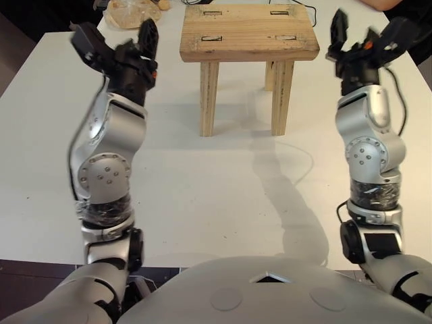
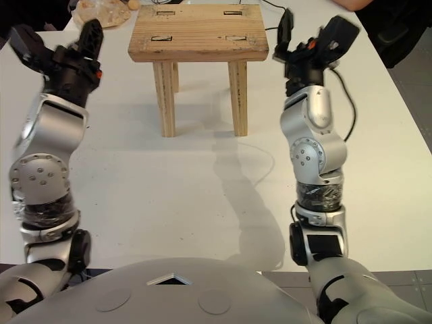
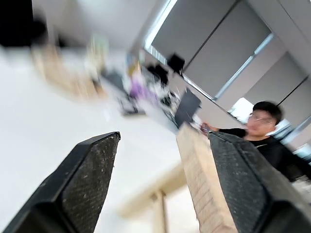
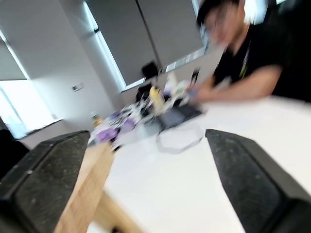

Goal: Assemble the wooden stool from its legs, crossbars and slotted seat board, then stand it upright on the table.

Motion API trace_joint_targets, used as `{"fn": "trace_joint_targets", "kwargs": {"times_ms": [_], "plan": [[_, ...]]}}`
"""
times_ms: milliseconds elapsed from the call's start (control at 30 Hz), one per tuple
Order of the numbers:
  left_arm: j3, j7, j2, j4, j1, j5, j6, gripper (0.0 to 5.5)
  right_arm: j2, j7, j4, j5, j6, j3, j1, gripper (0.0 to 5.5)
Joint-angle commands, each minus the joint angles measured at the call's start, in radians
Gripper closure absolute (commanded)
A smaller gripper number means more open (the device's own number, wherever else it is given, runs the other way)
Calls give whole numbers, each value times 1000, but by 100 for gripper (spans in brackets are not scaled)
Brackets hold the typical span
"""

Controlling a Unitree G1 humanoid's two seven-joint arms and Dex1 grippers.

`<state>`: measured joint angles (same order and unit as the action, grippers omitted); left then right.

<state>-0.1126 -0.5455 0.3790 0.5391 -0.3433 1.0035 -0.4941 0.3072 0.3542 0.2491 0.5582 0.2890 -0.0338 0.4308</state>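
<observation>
White table [image 1: 202, 189] bears the upright wooden stool [image 1: 248, 34]; grey blinds [image 3: 214, 43] behind.

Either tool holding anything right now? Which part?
Nothing held. Left tool and right tool are both open, flanking the upright light wooden four-legged stool on the white table.

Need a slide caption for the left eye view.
Finished stool upright on the table, open left gripper and open right gripper raised either side.
</observation>
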Motion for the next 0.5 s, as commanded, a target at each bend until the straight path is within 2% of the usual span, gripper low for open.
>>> {"fn": "trace_joint_targets", "kwargs": {"times_ms": [33, 100, 167, 200, 333, 500], "plan": [[44, 40, 119, 46, 37, -328, 6, 214, 34, -23, -12, -206, -39, 18, -8, 98], [98, 50, 139, -22, 122, -522, 48, 214, 30, -30, -84, -314, -77, 41, -46, 98], [145, 65, 107, -104, 196, -650, 123, 214, 10, -33, -167, -398, -133, 66, -97, 98], [157, 72, 87, -134, 217, -688, 151, 214, -3, -33, -196, -423, -153, 72, -115, 98], [191, 135, 1, -272, 260, -803, 284, 156, -77, -19, -314, -520, -247, 97, -155, 96], [163, 154, -99, -496, 209, -902, 415, 154, -137, 10, -495, -620, -350, 100, -105, 96]]}}
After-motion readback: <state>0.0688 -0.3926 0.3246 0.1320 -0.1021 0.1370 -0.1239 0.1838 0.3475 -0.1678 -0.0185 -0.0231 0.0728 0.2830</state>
